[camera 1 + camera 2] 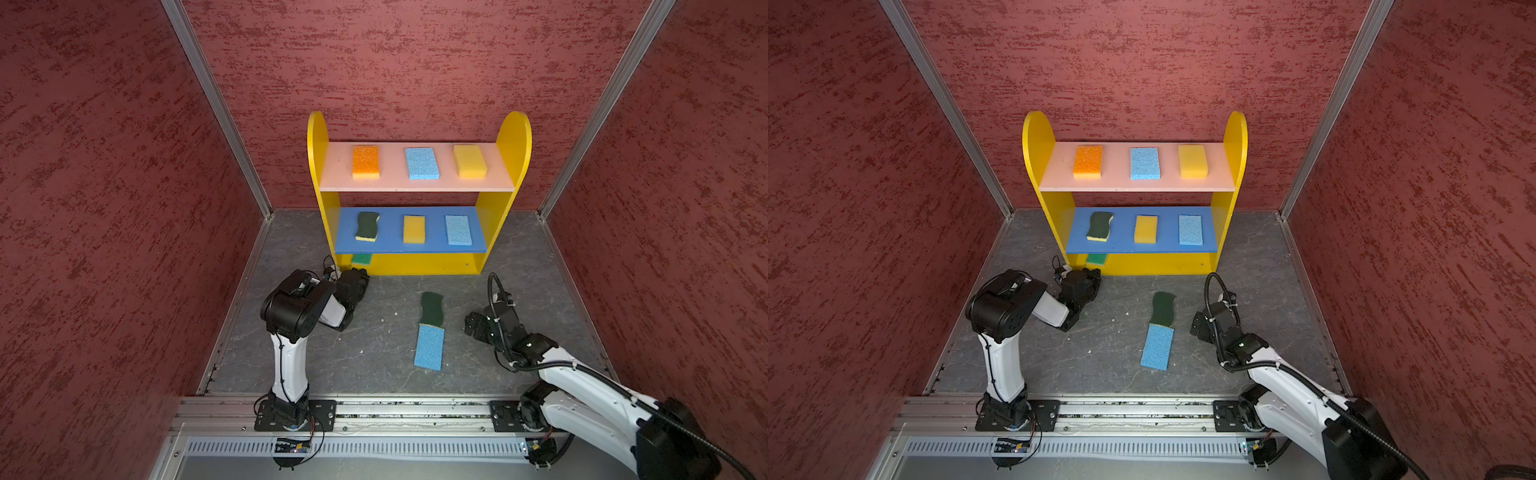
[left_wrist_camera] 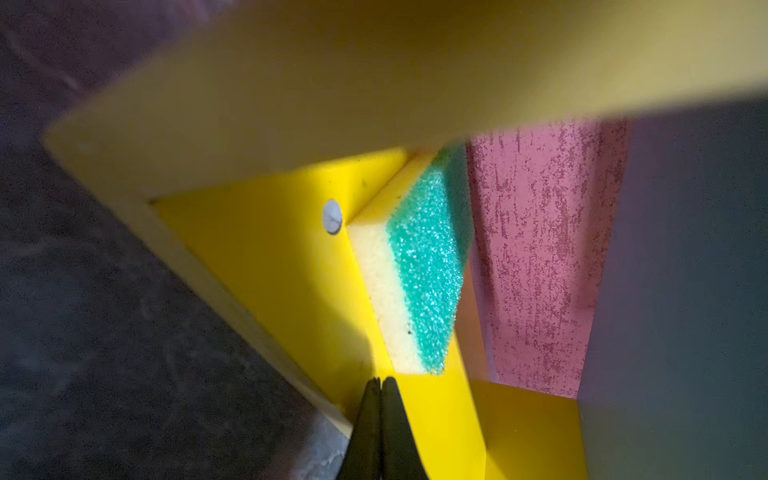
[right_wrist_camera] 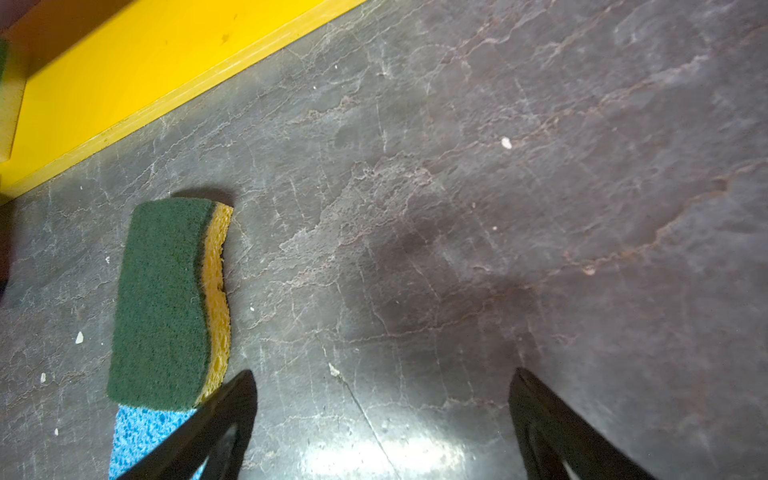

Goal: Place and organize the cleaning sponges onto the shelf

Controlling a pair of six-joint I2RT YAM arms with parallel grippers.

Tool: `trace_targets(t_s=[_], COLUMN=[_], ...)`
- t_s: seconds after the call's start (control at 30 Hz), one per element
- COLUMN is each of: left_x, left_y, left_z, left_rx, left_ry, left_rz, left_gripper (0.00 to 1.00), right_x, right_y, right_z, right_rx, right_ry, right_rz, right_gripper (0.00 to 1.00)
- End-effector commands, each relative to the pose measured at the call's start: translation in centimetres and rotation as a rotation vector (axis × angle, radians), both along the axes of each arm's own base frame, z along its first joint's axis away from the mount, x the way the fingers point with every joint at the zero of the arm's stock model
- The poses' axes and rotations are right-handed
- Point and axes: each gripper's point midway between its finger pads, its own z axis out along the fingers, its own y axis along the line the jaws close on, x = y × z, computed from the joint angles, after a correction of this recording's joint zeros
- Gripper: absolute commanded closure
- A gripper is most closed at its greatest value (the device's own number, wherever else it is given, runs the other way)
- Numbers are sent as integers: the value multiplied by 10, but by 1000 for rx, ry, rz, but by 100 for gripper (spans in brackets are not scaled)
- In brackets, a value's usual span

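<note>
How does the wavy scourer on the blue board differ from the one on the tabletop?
The shelved scourer sits at the left end of the blue board; the loose scourer lies on the tabletop before the shelf. The shelved scourer touches no other sponge; the loose scourer touches a blue sponge end to end. Both are wavy, dark green over yellow.

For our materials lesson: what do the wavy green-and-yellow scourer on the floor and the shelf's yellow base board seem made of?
Wavy green-and-yellow scourer: matte, fuzzy fibre pad on yellow sponge foam, open pores showing. Shelf's yellow base board: smooth, slightly glossy coating, probably painted or laminated board; core unseen.
</note>
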Motion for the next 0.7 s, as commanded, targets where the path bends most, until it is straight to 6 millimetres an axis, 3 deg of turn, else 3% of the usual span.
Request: trace_targets(t_s=[0.0, 0.27, 0.67], left_x=[-14, -14, -18], left_y=[6, -3, -9], left_z=[-44, -33, -48], left_rx=[75, 73, 30], left_ry=[147, 137, 83], left_rz=[-8, -6, -5], left_gripper=[100, 100, 99], right_x=[2, 2, 1], right_y=[-5, -5, -6], right_z=[0, 0, 1], right_rx=[-10, -10, -4], right_ry=[-14, -14, -23], right_rz=[-25, -28, -29], right_gripper=[5, 4, 5])
